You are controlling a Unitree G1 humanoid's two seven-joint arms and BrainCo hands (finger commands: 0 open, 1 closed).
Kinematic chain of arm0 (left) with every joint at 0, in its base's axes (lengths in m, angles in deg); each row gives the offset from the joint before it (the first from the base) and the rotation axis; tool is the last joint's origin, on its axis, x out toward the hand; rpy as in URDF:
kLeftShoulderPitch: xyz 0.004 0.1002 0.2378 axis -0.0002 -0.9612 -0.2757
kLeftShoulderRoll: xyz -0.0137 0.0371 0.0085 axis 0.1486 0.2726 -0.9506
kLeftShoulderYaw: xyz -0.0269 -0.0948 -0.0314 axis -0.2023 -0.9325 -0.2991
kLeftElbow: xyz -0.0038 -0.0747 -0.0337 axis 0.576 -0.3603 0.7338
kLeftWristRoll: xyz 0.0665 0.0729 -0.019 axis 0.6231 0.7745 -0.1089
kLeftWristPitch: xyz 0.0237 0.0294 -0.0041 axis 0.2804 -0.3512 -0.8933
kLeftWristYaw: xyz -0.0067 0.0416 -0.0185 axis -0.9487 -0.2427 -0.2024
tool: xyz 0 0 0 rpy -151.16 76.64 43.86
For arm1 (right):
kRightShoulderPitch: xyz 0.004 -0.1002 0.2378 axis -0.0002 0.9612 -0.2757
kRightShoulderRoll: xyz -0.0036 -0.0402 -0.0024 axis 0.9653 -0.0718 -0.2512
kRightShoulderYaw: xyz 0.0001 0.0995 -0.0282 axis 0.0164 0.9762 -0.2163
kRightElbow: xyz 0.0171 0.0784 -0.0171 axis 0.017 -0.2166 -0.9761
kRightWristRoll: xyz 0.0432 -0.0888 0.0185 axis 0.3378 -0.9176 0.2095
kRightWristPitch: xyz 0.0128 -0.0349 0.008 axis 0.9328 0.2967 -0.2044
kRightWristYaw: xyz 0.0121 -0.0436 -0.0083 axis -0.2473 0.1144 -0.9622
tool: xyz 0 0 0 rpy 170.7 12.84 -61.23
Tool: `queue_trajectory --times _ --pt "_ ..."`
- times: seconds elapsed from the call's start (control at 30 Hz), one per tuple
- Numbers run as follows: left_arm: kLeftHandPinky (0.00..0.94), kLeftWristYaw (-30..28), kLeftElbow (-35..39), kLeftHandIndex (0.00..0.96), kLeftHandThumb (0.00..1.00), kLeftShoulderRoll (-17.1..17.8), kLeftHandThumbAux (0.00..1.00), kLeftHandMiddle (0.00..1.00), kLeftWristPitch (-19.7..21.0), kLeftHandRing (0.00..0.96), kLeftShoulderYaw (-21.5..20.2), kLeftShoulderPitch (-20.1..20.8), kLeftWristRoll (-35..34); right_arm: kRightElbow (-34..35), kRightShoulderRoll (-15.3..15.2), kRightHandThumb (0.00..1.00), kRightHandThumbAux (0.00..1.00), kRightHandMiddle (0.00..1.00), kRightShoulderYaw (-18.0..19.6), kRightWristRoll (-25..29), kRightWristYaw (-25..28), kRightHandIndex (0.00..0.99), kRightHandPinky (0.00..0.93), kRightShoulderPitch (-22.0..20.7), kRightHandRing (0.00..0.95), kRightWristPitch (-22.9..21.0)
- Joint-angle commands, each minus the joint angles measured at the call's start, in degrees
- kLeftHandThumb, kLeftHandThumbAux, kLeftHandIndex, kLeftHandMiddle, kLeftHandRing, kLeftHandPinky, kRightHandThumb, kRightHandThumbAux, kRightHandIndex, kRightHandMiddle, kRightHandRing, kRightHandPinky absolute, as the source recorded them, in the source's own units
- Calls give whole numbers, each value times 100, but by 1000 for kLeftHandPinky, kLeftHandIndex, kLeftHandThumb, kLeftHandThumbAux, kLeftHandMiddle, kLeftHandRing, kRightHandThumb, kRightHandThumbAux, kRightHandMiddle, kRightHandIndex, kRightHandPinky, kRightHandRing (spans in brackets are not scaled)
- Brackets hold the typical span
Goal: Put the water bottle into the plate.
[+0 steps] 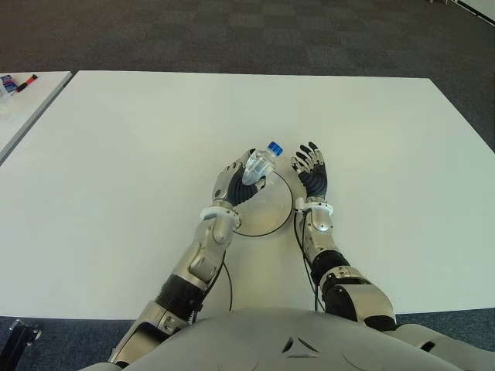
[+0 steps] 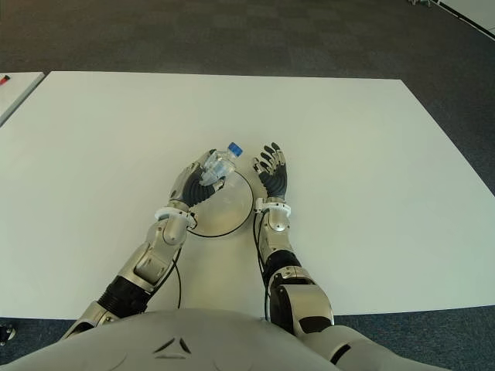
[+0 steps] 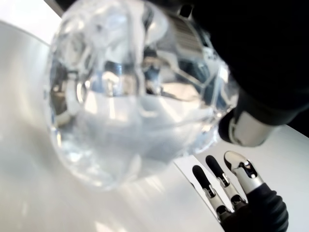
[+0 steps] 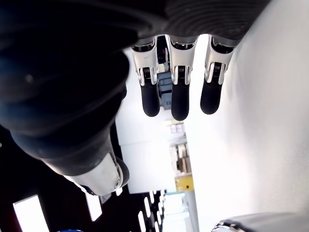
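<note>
A: On the white table, what takes up the middle?

B: A round white plate with a dark rim, close in front of the robot's body. Both forearms reach out to it.

A: And the hands?

B: The left hand is over the plate's left part, its fingers clamped around the water bottle. The right hand shows just beside the plate's right edge, palm turned inward, fingers straight and apart, holding nothing.

A: How does the bottle sit?

B: It is clear and crumpled, tilted, with its blue cap pointing away from the robot and toward the right hand. It is above the plate; whether it touches the plate I cannot tell. In the left wrist view its body fills much of the picture.

A: Anything else?

B: A few small items lie on another table at far left, too small to name.
</note>
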Motion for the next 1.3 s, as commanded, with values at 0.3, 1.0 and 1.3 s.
queue_trajectory --times 0.3,1.0,1.3 --pt "874 202 -141 434 758 124 693 781 -440 875 -77 159 -26 -265 330 83 829 211 57 86 21 119 241 334 214 -183" --pt "289 179 -79 245 229 579 836 332 -405 302 -58 238 446 -266 365 81 854 211 93 139 86 114 239 330 215 -167" --pt "22 17 34 22 7 808 895 33 -248 24 47 254 801 -265 340 76 845 206 72 120 66 111 237 328 211 -236"
